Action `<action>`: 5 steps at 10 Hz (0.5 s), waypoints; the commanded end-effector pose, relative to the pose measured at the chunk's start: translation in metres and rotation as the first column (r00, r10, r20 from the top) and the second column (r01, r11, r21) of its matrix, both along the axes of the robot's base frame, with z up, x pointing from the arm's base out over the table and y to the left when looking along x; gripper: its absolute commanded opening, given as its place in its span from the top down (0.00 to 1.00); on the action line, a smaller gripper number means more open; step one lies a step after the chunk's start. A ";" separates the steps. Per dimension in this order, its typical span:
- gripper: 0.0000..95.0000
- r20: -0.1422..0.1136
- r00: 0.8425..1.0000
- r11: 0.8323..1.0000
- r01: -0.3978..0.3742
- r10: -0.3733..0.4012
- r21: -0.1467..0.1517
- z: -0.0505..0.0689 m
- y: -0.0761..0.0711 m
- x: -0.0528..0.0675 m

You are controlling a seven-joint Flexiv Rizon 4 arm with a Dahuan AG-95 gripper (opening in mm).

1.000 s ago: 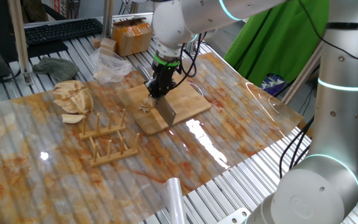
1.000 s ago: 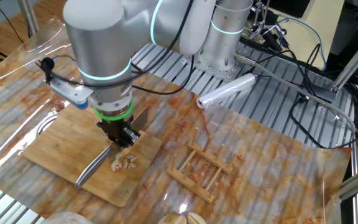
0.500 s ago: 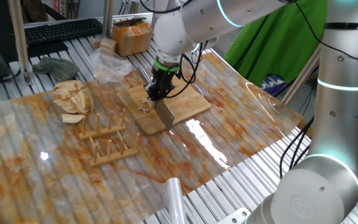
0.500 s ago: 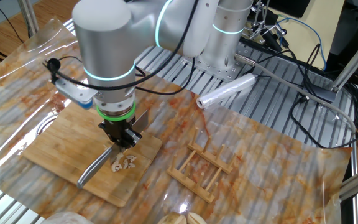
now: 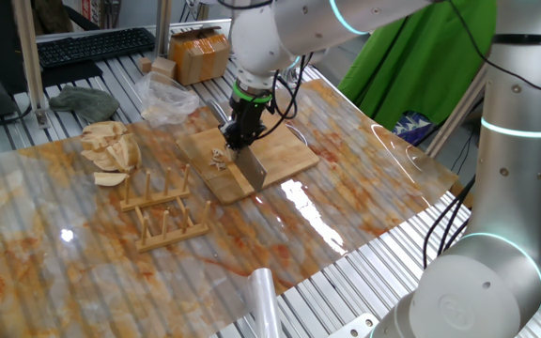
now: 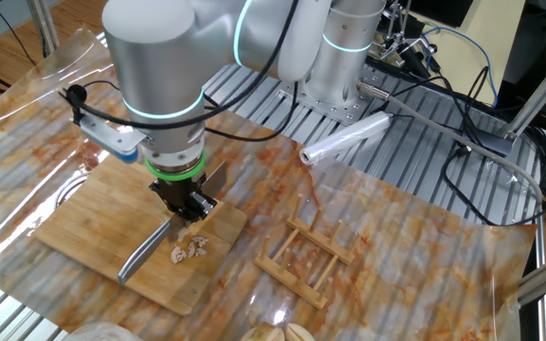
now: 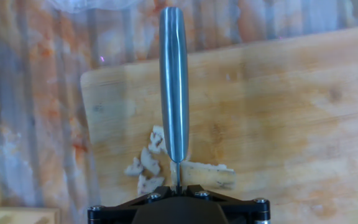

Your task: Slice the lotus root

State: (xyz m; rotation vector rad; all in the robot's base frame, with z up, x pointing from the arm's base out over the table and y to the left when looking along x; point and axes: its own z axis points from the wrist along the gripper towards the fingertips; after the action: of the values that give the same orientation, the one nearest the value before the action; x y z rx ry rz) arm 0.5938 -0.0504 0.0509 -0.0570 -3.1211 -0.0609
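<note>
The arm (image 6: 159, 66) is built of fat, smooth, silver-grey rounded segments, with a thin glowing cyan ring at each joint and a bright green band just above the hand. The gripper (image 6: 191, 211) is small, black and blocky, and a thin black cable (image 5: 286, 89) loops loose beside the wrist. From the hand view, the black housing (image 7: 176, 210) shows small silver screws along its edge.

Two opposite fixed cameras and a close downward hand camera share, seemingly, the cutting board (image 5: 252, 160).
</note>
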 end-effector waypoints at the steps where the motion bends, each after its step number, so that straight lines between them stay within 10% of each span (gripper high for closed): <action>1: 1.00 0.006 1.000 1.000 -0.002 0.002 0.005 -0.003 0.000 0.003; 5: 1.00 0.025 1.000 1.000 -0.002 0.001 0.021 -0.023 0.002 0.005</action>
State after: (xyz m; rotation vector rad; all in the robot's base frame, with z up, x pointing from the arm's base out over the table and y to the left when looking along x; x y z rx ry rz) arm 0.5977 -0.0495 0.0340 -0.0498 -3.1730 -0.0869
